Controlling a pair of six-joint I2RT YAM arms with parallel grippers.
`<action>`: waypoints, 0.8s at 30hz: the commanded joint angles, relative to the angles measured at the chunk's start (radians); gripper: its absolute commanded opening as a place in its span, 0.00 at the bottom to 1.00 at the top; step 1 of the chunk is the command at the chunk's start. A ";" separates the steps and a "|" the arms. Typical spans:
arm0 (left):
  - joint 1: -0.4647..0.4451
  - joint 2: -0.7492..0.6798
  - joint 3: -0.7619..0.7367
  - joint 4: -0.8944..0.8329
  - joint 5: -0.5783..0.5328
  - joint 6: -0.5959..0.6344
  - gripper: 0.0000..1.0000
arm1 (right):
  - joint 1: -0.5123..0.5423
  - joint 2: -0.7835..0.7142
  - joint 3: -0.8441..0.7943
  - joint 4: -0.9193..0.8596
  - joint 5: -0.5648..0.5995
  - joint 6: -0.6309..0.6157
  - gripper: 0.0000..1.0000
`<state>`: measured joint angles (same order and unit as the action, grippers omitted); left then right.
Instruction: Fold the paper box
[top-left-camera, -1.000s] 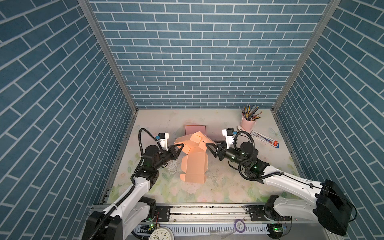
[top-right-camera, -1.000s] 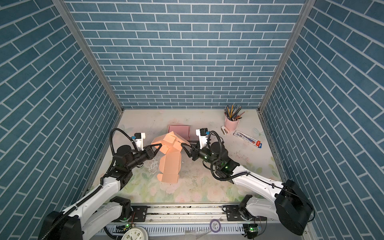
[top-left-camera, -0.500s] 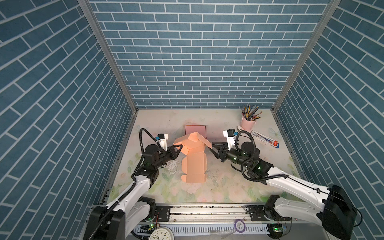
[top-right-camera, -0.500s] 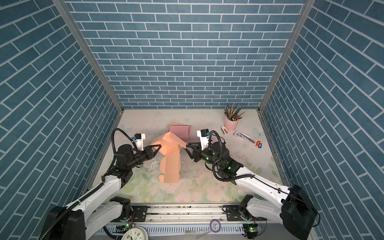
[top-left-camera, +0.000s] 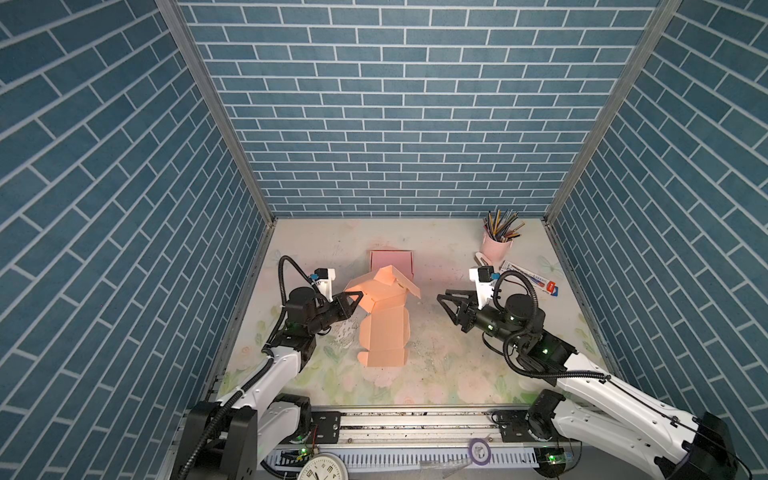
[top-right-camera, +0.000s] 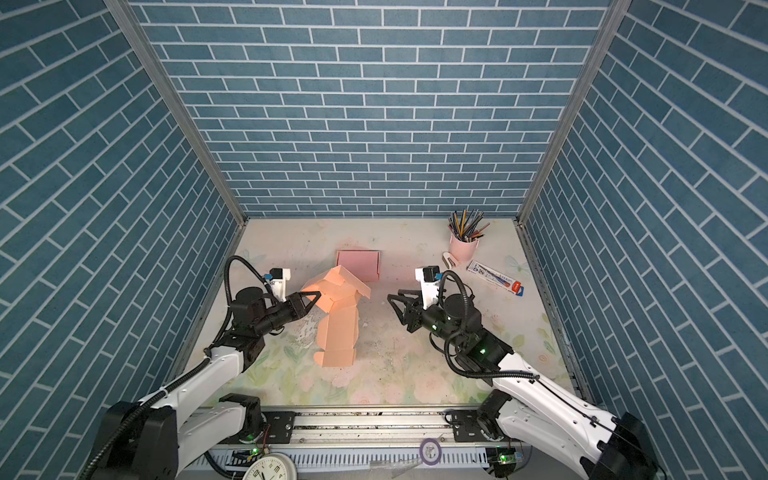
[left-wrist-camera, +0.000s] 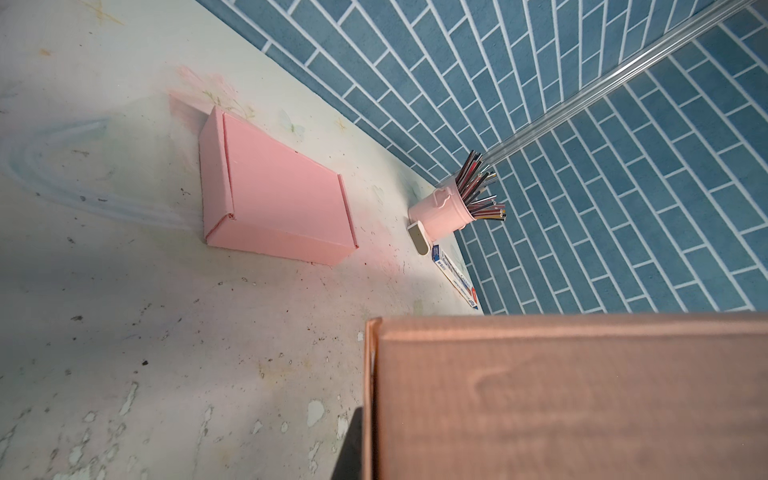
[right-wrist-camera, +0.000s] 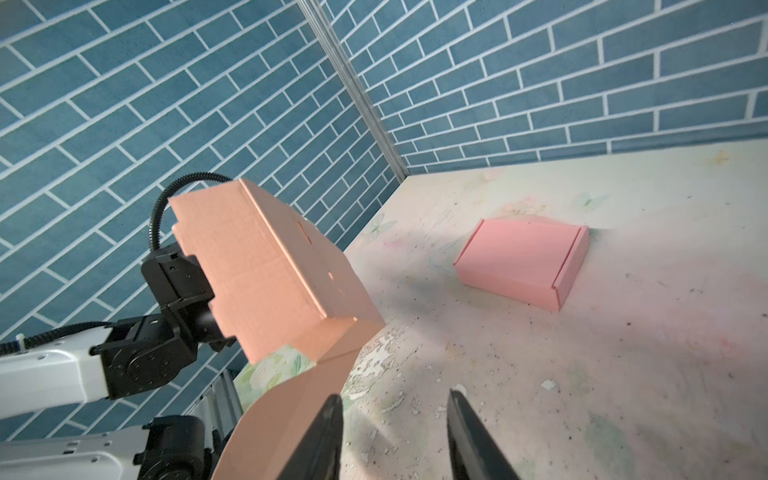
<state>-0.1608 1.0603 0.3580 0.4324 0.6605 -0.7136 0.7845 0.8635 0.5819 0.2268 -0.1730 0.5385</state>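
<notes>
The orange paper box (top-left-camera: 384, 330) is held up half folded above the table's middle, its near part hanging down and its far flaps raised into a peak (top-right-camera: 340, 286). My left gripper (top-left-camera: 358, 296) is shut on the raised left flap's edge; in the left wrist view that flap (left-wrist-camera: 561, 399) fills the lower corner and hides the jaws. My right gripper (top-left-camera: 442, 301) stands open to the right of the box, apart from it, with nothing between its fingers (right-wrist-camera: 328, 432). In the right wrist view the raised box (right-wrist-camera: 270, 266) stands ahead of my right gripper (right-wrist-camera: 395, 415), in front of the left arm.
A folded pink box (top-left-camera: 391, 262) sits just behind the orange one. At the back right stand a pink cup of pencils (top-left-camera: 496, 245), a small white object (top-left-camera: 482, 259) and a flat pen packet (top-left-camera: 532, 279). Brick walls close three sides.
My right gripper has drawn back to the right, away from the box's raised flaps that it touched a second ago. My left gripper has kept its hold on the left flap.
</notes>
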 joint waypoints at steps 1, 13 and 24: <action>-0.021 0.012 0.002 0.003 0.022 0.028 0.11 | -0.029 0.018 0.074 -0.048 -0.046 -0.074 0.42; -0.096 0.087 0.008 0.049 0.018 0.008 0.11 | -0.033 0.158 0.135 0.003 -0.250 -0.111 0.41; -0.105 0.112 0.011 0.048 0.003 0.005 0.11 | 0.001 0.236 0.188 -0.040 -0.309 -0.163 0.35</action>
<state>-0.2584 1.1664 0.3580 0.4469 0.6693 -0.7044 0.7696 1.0897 0.7387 0.1940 -0.4423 0.4210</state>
